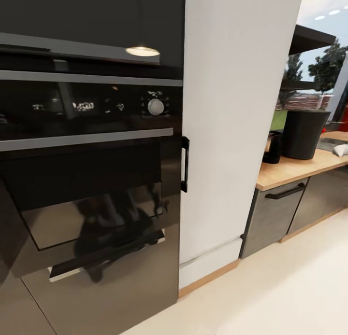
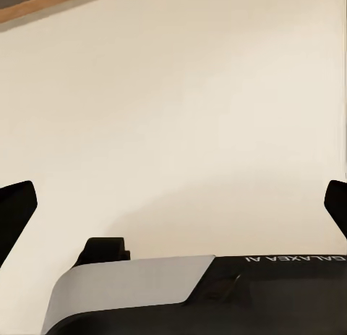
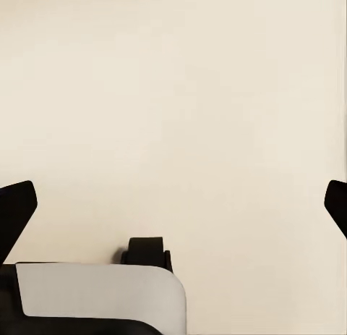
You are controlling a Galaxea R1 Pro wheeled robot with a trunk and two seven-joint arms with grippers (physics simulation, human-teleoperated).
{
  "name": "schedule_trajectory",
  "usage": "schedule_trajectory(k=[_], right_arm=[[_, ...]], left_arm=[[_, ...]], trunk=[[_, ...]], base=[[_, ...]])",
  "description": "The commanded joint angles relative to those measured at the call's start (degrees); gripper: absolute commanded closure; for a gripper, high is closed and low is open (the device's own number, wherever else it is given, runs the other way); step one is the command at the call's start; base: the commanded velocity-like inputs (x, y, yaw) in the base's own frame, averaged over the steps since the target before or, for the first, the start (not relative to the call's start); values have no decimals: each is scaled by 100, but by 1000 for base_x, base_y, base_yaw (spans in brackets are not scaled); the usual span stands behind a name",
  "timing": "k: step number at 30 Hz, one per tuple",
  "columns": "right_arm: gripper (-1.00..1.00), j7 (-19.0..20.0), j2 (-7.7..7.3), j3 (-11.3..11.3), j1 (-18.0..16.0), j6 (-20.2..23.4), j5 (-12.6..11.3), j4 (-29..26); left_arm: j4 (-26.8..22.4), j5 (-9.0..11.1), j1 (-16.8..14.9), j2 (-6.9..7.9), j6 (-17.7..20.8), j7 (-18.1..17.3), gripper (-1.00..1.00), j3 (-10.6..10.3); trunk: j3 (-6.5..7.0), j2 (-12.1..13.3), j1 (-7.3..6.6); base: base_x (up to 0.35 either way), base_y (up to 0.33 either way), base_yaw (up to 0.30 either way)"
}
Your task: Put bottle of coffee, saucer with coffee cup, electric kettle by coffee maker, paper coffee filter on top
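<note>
Head view puts the robot very close to a black built-in oven (image 1: 87,180) at 9 to 11 o'clock, with a tall white cabinet (image 1: 232,122) just beside it at 12 o'clock. No arm shows in this view. In the left wrist view the left gripper (image 2: 173,205) has its jaws spread wide, with only pale floor (image 2: 173,96) between the two dark tips. The right gripper (image 3: 173,205) is the same, jaws spread and holding nothing.

I judge that the main risk is a turn of the base. The oven front and the black cabinet handle (image 1: 184,163) stand so near that a wide swing may bump or scrape them. A second risk is the corner of the wooden surface (image 1: 299,168) at 3 to 4 o'clock, which sticks out past the white cabinet.

Open floor lies from 4 to 5 o'clock and gives good room to drive toward that surface. Farther away on it stands a small dark appliance (image 1: 273,146), perhaps the coffee maker or the kettle; I cannot tell which. Beside it is a large black container (image 1: 303,132). Dark shelves (image 1: 309,40) hang above, but the coffee bottle is too small to find.
</note>
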Motion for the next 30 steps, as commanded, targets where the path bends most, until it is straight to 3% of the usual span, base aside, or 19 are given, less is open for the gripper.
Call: schedule_trajectory(k=[1,9,18,30], right_arm=[[-100,-1,0,1,-5,-19,-2,7],[-100,-1,0,1,-5,-18,3,7],[-100,-1,0,1,-5,-18,2,7],[-100,-1,0,1,-5,-15,3,7]], left_arm=[[-4,-4,1,-2,-12,2,-100,8],[-4,-2,1,-2,-12,2,-100,8],[-4,-4,1,-2,-12,2,-100,8],[-4,-4,1,-2,-12,2,-100,8]], trunk=[[-5,-3,0],[-5,-3,0],[-5,-3,0],[-5,-3,0]], base=[[0,0,-252],[20,-3,-226],[186,-95,-93],[26,-13,-244]])
